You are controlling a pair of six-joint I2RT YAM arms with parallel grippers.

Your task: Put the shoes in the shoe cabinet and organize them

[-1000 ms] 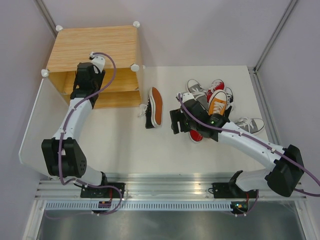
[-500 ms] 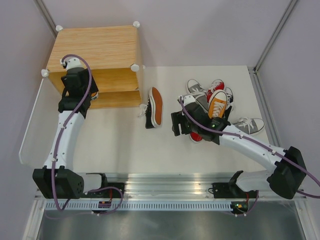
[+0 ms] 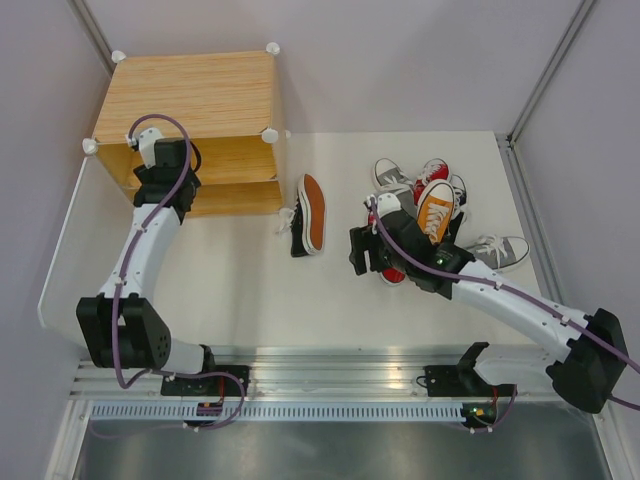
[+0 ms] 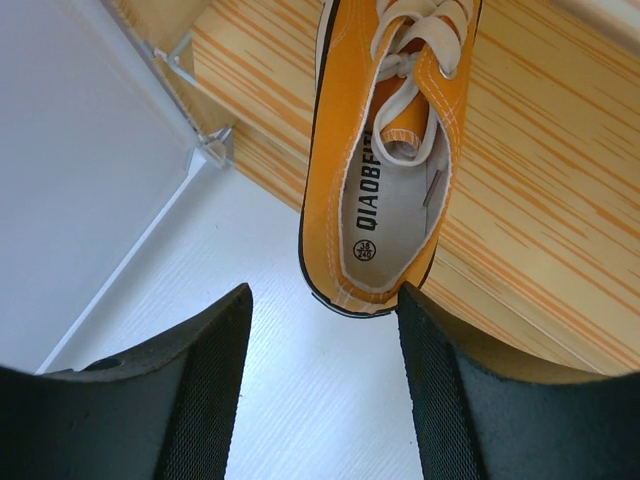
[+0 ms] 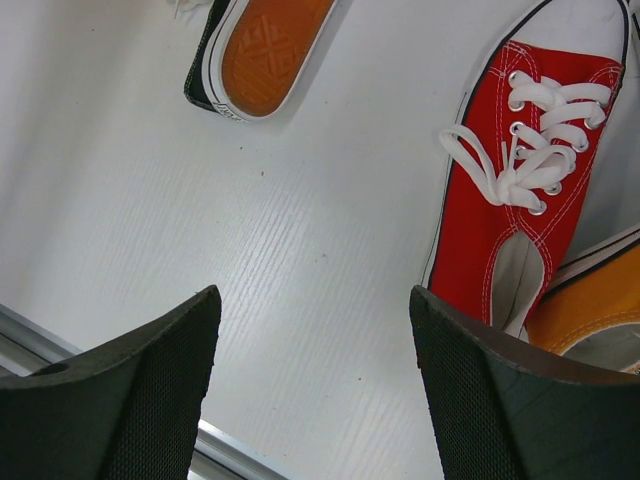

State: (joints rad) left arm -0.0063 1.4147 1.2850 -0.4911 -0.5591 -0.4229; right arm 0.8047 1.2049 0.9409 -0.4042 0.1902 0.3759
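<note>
The shoe cabinet (image 3: 190, 95) stands at the back left with its front open. One orange shoe (image 4: 385, 160) lies on a wood-grain board (image 4: 540, 180) of the cabinet, its heel sticking out over the front edge. My left gripper (image 4: 325, 300) is open just behind that heel, holding nothing. The other shoes lie in a pile (image 3: 430, 200) at the right: an orange one (image 3: 435, 205), red and grey ones. A black shoe (image 3: 310, 215) lies on its side in the middle. My right gripper (image 5: 315, 300) hovers open over bare table beside a red shoe (image 5: 520, 200).
A white panel (image 4: 90, 150) stands to the left of the cabinet opening. A grey shoe (image 3: 500, 250) sits apart near the right table edge. The black shoe's orange sole (image 5: 265, 45) shows at the top of the right wrist view. A metal rail (image 3: 330, 365) borders the near edge.
My left gripper swung left along the cabinet front, then came back a little to the right. My right gripper shifted slightly right. Both stayed open.
</note>
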